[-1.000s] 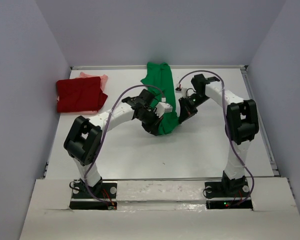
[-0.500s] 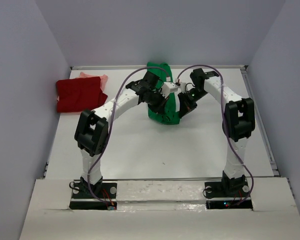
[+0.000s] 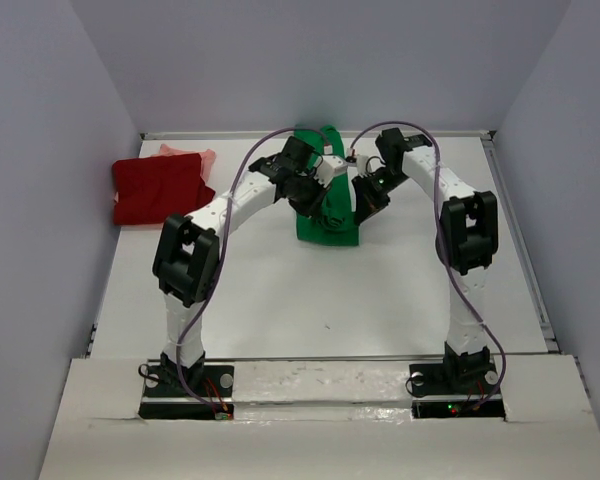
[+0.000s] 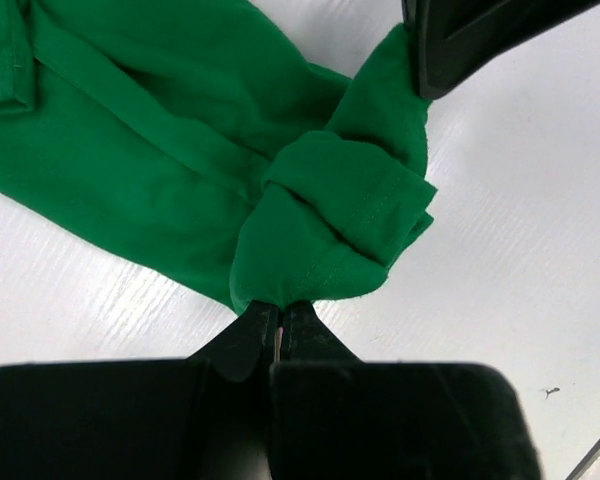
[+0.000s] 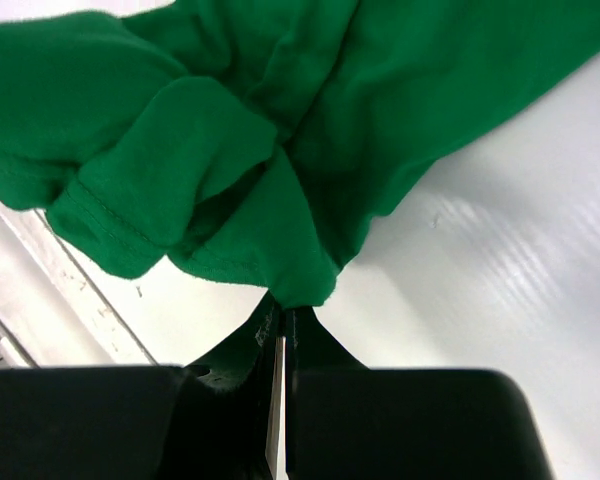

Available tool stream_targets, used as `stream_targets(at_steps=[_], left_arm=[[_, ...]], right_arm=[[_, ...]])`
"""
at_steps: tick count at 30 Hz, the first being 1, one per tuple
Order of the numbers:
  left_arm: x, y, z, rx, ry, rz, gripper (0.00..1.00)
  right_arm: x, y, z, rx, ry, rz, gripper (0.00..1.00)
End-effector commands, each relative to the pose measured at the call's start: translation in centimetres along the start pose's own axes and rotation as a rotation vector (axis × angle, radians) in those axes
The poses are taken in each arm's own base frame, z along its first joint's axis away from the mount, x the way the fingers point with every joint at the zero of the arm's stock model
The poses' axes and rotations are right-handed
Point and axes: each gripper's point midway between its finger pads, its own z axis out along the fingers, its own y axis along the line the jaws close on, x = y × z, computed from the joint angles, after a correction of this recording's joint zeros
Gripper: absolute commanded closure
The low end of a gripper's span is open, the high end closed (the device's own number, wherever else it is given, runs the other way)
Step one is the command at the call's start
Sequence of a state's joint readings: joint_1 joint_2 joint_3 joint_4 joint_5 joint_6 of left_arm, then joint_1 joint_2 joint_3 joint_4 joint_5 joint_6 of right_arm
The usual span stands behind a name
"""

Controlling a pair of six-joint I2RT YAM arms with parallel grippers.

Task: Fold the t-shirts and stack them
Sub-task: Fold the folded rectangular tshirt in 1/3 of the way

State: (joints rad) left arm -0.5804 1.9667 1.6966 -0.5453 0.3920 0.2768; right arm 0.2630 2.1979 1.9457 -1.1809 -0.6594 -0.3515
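The bright green t-shirt (image 3: 328, 226) lies bunched at the table's back centre, lengthwise from front to back. My left gripper (image 3: 327, 188) is shut on a folded hem of it (image 4: 325, 240), the cloth pinched at the fingertips (image 4: 280, 310). Close to its right, my right gripper (image 3: 363, 196) is shut on another gathered edge of the same shirt (image 5: 230, 140), with its tips (image 5: 285, 315) buried in cloth. The dark red t-shirt (image 3: 160, 190) lies folded at back left, on top of the salmon-pink one (image 3: 196, 156), of which only an edge shows.
The back wall runs just behind the green shirt, and side walls close the table (image 3: 280, 290) left and right. The right gripper's black finger (image 4: 470, 40) shows at the top right of the left wrist view.
Both grippers have carried the green shirt's near end toward the back of the table and drawn closer together. The shirt is now shorter and doubled over.
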Motion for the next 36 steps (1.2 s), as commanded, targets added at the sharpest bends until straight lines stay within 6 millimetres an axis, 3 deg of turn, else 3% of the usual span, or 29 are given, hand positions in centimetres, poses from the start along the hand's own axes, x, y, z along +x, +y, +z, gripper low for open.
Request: stream_targets(at_steps=[1,14,26,36], left_arm=[[-2.5,1.4,-0.5,-0.048,-0.068,-0.001,1.00],[-5.2,5.3,0.1,-0.201,-0.139,-0.047,1.00],[-3.6,6.6,1.5,-0.238,-0.099,-0.080,1.00],[-4.8,8.5,0.8,-0.338,-0.136,-0.094,1.00]], right_arm=[[-2.5,-0.3,-0.7,0.041,-0.049,-0.055,1.00],[-4.9,-2.8,-0.4,0.103,-0.087,-0.072,1.00],[-8.6,-5.3,-2.5,0.207,-0.204,-0.080,1.00],[-10.1,-6.6,-2.0,0.231,-0.232,-0.075,1.00]])
